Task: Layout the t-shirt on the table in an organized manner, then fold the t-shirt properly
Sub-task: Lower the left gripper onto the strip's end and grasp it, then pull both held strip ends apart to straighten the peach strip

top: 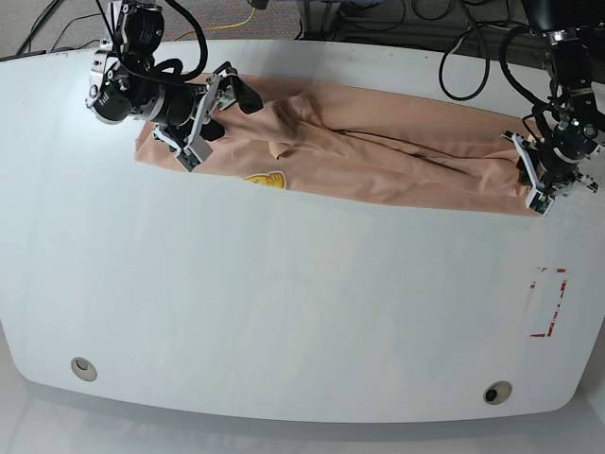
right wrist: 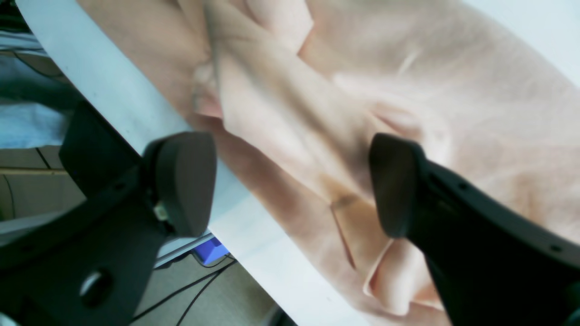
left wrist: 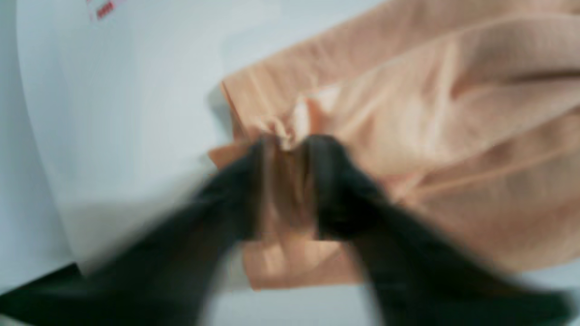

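Note:
The peach t-shirt [top: 378,156] lies bunched and stretched into a long band across the far part of the white table [top: 284,303], with its yellow smiley print [top: 267,179] showing near the left end. At the band's right end my left gripper [top: 534,182] is shut on the cloth. In the blurred left wrist view its dark fingers [left wrist: 335,181] pinch a gathered corner of the t-shirt [left wrist: 408,113]. My right gripper [top: 216,118] hovers open over the left end. In the right wrist view its gripper [right wrist: 290,185] spans rumpled t-shirt [right wrist: 290,104] folds near the table edge [right wrist: 136,122].
A red tape rectangle [top: 548,303] marks the table's right side and also shows as red tape [left wrist: 104,9] in the left wrist view. Two round grommets [top: 83,368] [top: 492,392] sit near the front edge. Cables [top: 473,57] run behind the far edge.

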Robot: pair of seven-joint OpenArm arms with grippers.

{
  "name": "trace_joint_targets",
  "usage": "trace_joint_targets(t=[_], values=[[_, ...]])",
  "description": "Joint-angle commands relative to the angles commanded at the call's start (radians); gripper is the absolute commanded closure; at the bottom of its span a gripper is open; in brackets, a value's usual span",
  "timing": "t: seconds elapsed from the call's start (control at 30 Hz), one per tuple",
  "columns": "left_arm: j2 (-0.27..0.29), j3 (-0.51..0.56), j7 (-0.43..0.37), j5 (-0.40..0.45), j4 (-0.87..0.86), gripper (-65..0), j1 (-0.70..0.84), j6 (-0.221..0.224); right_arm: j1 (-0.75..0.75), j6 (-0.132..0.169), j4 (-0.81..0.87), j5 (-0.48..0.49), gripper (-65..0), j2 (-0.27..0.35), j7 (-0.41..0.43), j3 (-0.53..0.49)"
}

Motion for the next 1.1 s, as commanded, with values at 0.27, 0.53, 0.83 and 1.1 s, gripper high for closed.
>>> trace_joint_targets(t=[0.27,0.53,0.83,1.1], values=[[-0.034,-0.006,0.066,0.000,0.000,-65.0,-0.009,0.006,0.017,0.000,0.002,0.000,-50.9,0.003,0.000,0.000],[-0.049,-0.020,0.066,-0.008,0.063,-65.0,-0.037,-0.003,0.058,0.000,0.008,0.008,-50.9,0.003,0.000,0.021],[0.037,-0.060,0.063,-0.008,0.153,-65.0,-0.051,-0.059,0.123,0.000,0.023,0.006,-45.5,-0.012,0.015,0.034],[0.104,-0.061,0.063,0.000,0.157,-21.0,-0.043,-0.059,0.089,0.000,0.023,0.002,0.0,-0.040,0.092,0.034]])
